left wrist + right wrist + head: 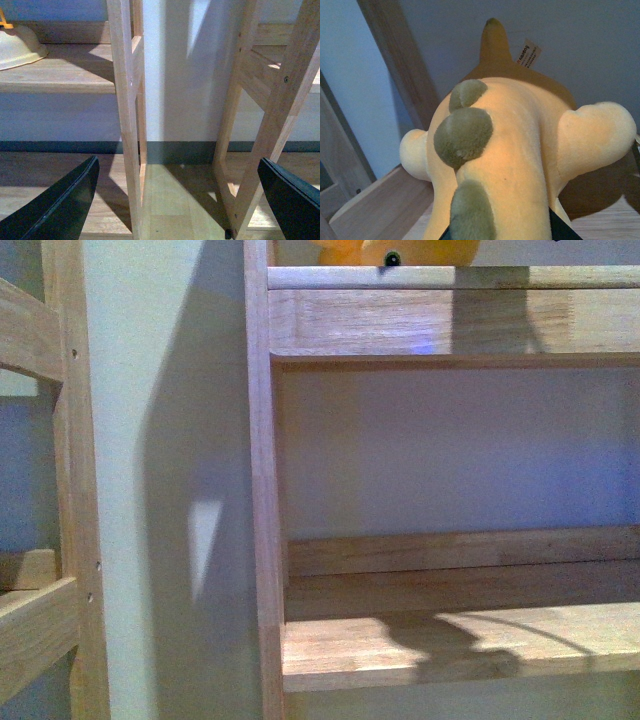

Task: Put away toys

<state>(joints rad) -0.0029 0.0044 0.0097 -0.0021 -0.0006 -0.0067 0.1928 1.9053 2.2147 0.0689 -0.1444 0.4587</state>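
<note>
Yellow plush animal [520, 150] on the upper shelf [450, 320], near its left edge. Left pincer [180, 200] wide open, empty; right pincer's grip unclear, plush crowding its camera

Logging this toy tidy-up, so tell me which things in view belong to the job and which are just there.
Job:
plush toy, on the upper shelf
right gripper, at the toy

Just there:
cream bowl
lower shelf
left gripper, open
</note>
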